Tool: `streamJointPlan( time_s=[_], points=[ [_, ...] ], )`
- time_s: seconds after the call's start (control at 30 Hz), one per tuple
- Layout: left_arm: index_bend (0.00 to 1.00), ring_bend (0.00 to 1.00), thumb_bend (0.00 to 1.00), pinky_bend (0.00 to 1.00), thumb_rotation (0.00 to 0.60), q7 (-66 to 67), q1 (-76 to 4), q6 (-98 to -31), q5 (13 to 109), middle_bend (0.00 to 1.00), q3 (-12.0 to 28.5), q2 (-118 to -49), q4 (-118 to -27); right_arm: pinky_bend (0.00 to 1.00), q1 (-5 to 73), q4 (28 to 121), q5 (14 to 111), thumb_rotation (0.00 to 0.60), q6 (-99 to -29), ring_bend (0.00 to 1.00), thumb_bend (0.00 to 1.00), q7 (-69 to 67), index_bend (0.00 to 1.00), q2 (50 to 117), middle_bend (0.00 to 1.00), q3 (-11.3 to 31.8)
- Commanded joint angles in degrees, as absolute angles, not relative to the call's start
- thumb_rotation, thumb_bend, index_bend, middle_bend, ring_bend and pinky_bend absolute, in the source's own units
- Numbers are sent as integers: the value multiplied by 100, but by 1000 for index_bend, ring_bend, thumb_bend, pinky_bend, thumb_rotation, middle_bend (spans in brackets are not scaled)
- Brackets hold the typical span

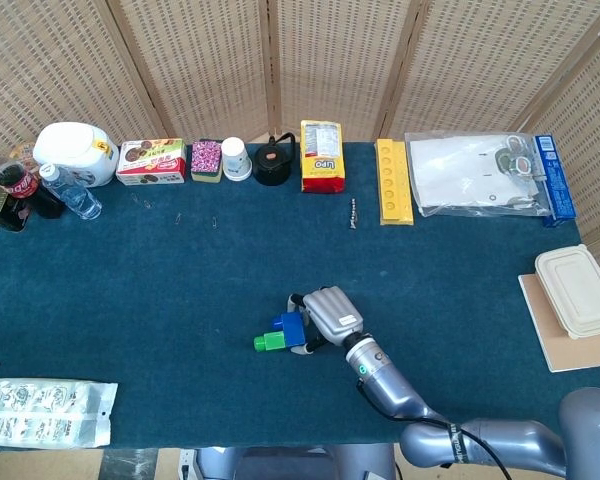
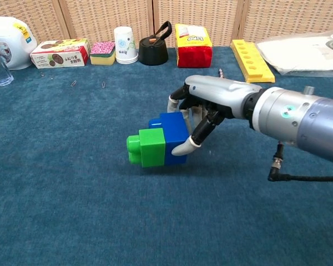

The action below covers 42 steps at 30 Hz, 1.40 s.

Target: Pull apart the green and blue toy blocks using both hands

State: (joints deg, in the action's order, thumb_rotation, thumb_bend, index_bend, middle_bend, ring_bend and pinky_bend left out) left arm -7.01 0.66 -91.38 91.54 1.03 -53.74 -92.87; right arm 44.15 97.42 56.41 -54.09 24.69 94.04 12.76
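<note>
A green block (image 2: 147, 148) (image 1: 268, 342) is joined to a blue block (image 2: 173, 137) (image 1: 288, 327), the green one sticking out to the left. My right hand (image 2: 208, 113) (image 1: 327, 315) grips the blue block, thumb in front and fingers behind, and holds the pair just above the blue cloth. The green block is free of the hand. A fingertip of my left hand shows at the left edge of the head view.
Along the table's far edge stand a cookie box (image 2: 60, 52), a paper cup (image 2: 125, 44), a black kettle (image 2: 154, 51), a yellow bag (image 2: 193, 45) and a yellow tray (image 2: 253, 61). A plastic packet (image 1: 42, 412) lies front left, a lidded container (image 1: 578, 290) far right.
</note>
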Motion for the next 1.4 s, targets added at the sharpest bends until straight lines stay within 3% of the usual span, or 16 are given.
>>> streamJointPlan(
  time_s=[0.03,0.5,0.77,1.4],
  points=[
    [86,69,120,170,600,-389,-129,-8976,9410,151,67,-5276,-9567,422,4260,10213,5469,501,-5259,582,146,2014,534,8955,574,1349],
    [242,69,174,193,600,633,-1409,-7737,10248,151,327,-5375,-10575,443,4008,11134,4899,499,-4519,595,145,240,535,7803,575,1716],
    [263,70,176,193,600,784,-2129,-7339,10488,152,633,-5939,-10595,443,4008,11239,4797,495,-4204,596,146,-451,539,7534,575,1825],
    [263,69,176,188,600,804,-3360,-6436,10466,151,844,-7061,-10320,443,4193,11288,4735,497,-3855,604,145,-1202,547,7316,577,1887]
  ],
)
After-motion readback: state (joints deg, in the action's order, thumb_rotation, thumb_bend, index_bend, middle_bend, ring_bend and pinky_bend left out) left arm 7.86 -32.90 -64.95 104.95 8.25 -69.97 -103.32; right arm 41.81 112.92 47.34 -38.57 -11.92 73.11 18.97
